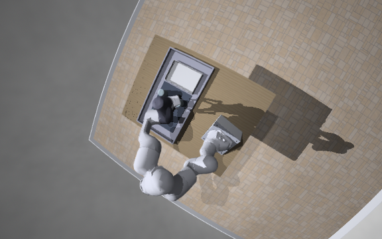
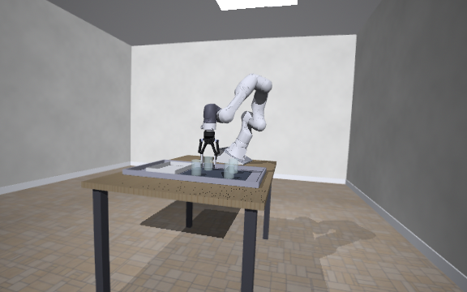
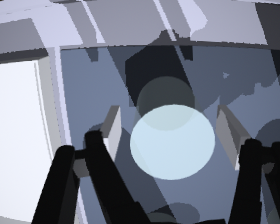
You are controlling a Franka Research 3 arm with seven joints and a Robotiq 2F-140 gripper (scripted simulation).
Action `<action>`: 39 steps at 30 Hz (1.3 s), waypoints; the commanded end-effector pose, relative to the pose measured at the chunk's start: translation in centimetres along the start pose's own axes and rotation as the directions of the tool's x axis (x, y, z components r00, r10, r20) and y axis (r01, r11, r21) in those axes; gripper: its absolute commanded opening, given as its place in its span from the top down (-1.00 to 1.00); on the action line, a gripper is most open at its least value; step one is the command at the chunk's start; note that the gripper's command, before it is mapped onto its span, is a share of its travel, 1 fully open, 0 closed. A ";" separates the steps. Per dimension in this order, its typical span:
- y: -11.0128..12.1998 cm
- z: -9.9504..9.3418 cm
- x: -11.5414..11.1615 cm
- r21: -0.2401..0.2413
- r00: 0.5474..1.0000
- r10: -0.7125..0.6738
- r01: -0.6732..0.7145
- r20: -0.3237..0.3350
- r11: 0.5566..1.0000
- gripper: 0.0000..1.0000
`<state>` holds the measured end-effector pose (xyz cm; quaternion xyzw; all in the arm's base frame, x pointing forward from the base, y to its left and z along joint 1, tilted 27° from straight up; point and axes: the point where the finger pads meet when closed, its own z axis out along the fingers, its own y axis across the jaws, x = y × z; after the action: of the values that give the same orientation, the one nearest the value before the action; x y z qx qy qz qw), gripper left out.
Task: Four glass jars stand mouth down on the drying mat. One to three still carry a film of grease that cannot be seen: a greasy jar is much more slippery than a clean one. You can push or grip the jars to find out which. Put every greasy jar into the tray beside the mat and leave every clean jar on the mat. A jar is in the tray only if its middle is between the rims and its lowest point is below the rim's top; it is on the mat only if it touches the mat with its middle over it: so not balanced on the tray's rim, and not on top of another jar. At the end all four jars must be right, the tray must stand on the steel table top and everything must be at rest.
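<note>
My gripper (image 2: 208,165) (image 3: 169,119) points down, partly open, around a pale glass jar (image 2: 207,161) (image 3: 173,145). One finger is on each side of this upright jar, with a gap to each pad in the wrist view. The jar stands mouth down on the dark mat (image 1: 168,87) (image 3: 83,82). Another jar (image 1: 160,92) (image 2: 196,167) stands on the mat nearer the exterior camera. Two more jars, a front one (image 2: 229,172) and one behind it (image 2: 233,163), overlap at the right. The white tray (image 1: 185,77) (image 2: 170,168) (image 3: 16,140) holds no jar. Grease cannot be seen.
The steel table top (image 1: 209,68) has a raised edge around tray and mat, and rests on a wooden table (image 1: 237,93) (image 2: 144,188). The tray's near wall stands close to the left finger in the wrist view. The arm hides part of the mat in the top view.
</note>
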<state>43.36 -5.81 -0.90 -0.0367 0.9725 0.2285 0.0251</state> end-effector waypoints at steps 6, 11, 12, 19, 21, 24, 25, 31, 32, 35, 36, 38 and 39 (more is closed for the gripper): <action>0.0 0.1 -0.1 0.001 1.000 -0.005 0.005 0.003 1.000 -0.19; 0.0 0.1 -0.1 0.001 1.000 -0.005 0.005 0.003 1.000 -0.13; 0.0 0.1 -0.1 0.001 1.000 -0.005 0.005 0.003 1.000 -0.13; 0.0 0.1 -0.1 0.001 1.000 -0.005 0.005 0.003 1.000 -0.13; 0.0 0.1 -0.1 0.001 1.000 -0.005 0.005 0.003 1.000 -0.13; 0.0 0.1 -0.1 0.001 1.000 -0.005 0.005 0.003 1.000 -0.07; 0.0 0.1 -0.1 0.001 1.000 -0.005 0.005 0.003 1.000 -0.07; 0.0 0.1 -0.1 0.001 1.000 -0.005 0.005 0.003 1.000 -0.07; 0.0 0.1 -0.1 0.001 1.000 -0.005 0.005 0.003 1.000 -0.07; 0.0 0.1 -0.1 0.001 1.000 -0.005 0.005 0.003 1.000 -0.07; 0.0 0.1 -0.1 0.001 1.000 -0.005 0.005 0.003 1.000 -0.07; 0.0 0.1 -0.1 0.001 1.000 -0.005 0.005 0.003 1.000 -0.07; 0.0 0.1 -0.1 0.001 1.000 -0.005 0.005 0.003 1.000 -0.07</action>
<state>43.38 -5.83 -0.90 -0.0378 0.9725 0.2282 0.0257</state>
